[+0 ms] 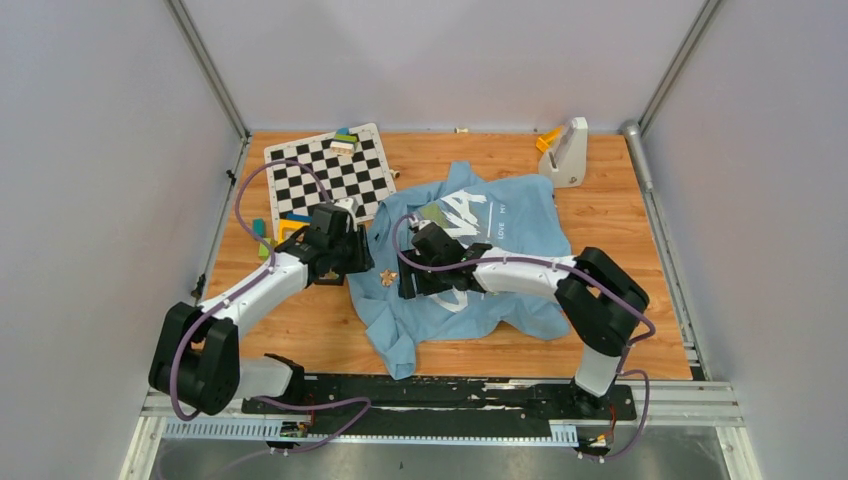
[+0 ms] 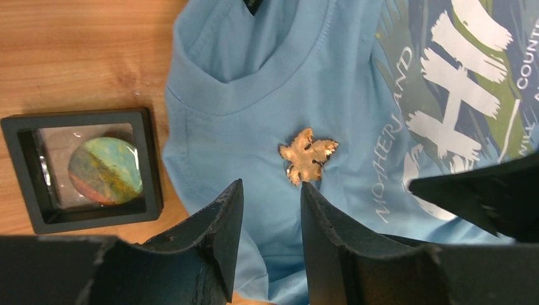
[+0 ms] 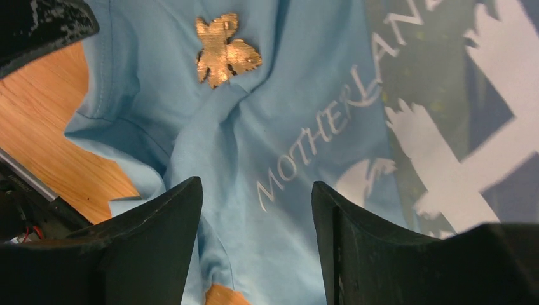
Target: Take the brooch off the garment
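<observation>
The garment (image 1: 510, 215), a light blue T-shirt with white lettering, lies crumpled on the wooden table. The brooch (image 1: 387, 276) is a small golden-orange leaf shape on the cloth below the collar. It also shows in the left wrist view as the brooch (image 2: 307, 155) and in the right wrist view as the brooch (image 3: 224, 51). My left gripper (image 2: 272, 185) is open with only cloth (image 2: 254, 95) in its gap, and its right fingertip (image 2: 306, 190) sits at the brooch's near edge. My right gripper (image 3: 255, 184) is open over the cloth (image 3: 279, 121), a short way from the brooch.
A black display box with a round coloured disc (image 2: 82, 168) lies on the wood beside the collar. A chessboard (image 1: 330, 175) with toy blocks (image 1: 345, 142) is at the back left. A white stand (image 1: 568, 152) is at the back right. An orange frame (image 1: 290, 228) sits by the left arm.
</observation>
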`<action>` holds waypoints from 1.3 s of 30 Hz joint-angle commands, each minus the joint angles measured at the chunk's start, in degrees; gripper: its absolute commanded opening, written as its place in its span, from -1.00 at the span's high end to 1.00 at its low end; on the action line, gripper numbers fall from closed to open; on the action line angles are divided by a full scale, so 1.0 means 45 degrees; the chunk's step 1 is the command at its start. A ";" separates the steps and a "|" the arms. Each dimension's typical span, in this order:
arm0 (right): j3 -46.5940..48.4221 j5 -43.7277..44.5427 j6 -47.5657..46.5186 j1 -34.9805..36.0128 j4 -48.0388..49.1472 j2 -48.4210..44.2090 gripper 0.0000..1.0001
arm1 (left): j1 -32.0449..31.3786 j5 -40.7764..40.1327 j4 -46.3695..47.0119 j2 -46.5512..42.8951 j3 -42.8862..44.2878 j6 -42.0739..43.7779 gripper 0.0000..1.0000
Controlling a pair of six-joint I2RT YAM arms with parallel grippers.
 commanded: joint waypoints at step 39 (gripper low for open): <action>-0.3849 0.1654 -0.0861 0.1189 0.4827 -0.2298 1.00 | 0.0011 0.6105 0.3229 0.1685 -0.1429 0.0480 0.14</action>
